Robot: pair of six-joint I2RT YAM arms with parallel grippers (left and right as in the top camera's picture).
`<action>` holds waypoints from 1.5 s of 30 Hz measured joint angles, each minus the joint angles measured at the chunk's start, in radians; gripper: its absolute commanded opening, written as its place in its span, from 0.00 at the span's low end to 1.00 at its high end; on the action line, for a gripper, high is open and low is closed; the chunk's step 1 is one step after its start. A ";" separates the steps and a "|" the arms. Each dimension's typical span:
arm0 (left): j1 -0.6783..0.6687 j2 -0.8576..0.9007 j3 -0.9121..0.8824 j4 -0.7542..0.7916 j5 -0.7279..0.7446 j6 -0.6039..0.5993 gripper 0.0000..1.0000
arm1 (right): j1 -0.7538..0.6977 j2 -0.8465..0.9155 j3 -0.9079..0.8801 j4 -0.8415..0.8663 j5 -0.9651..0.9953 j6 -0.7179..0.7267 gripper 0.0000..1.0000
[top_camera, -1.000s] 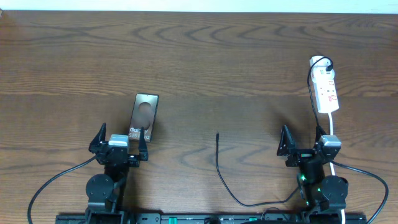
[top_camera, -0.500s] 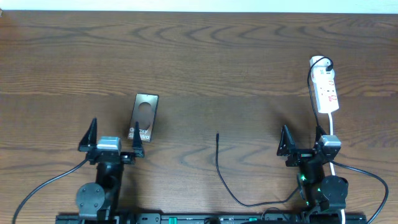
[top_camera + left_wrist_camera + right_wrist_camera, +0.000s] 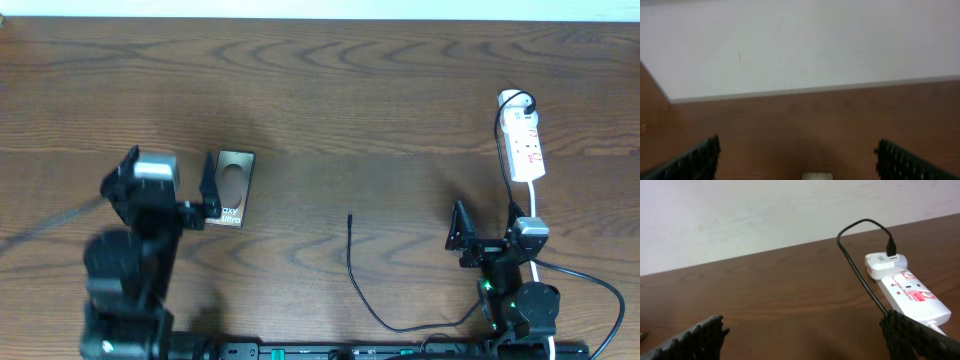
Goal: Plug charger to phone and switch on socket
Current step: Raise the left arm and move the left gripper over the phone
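The phone (image 3: 234,185) lies flat on the wooden table, left of centre, its dark face and oval mark up. My left gripper (image 3: 166,180) hangs raised just left of it, open and empty; its right finger (image 3: 208,186) overlaps the phone's left edge from above. In the left wrist view the left gripper (image 3: 797,157) faces the table and the pale wall behind it, with a small white object at the bottom between its fingers. The charger's black cable (image 3: 352,262) lies mid-table, its plug tip (image 3: 350,216) free. The white socket (image 3: 525,145) sits far right. My right gripper (image 3: 486,225) rests open near the front edge, below the socket (image 3: 912,295).
A white adapter (image 3: 884,263) with the black cable (image 3: 860,275) plugged in sits at the socket's far end. The socket's white cord (image 3: 537,215) runs past the right arm. A pale wall (image 3: 800,45) stands behind the table's far edge.
My left arm has risen and swung forward and left, from the front edge up beside the phone. The right arm, phone, cable and socket have not moved.
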 measured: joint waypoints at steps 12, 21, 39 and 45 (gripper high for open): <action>0.000 0.718 0.822 -0.768 0.000 0.000 0.98 | 0.000 0.003 0.000 0.001 0.003 0.000 0.99; 0.000 1.017 0.857 -0.892 0.000 0.000 0.98 | 0.000 0.003 0.000 0.001 0.003 0.000 0.99; 0.000 1.292 0.857 -0.873 0.011 -0.002 1.00 | 0.000 0.003 0.000 0.001 0.003 0.000 0.99; 0.000 1.299 0.857 -0.862 0.012 -0.003 1.00 | 0.000 0.003 0.000 0.001 0.003 0.000 0.99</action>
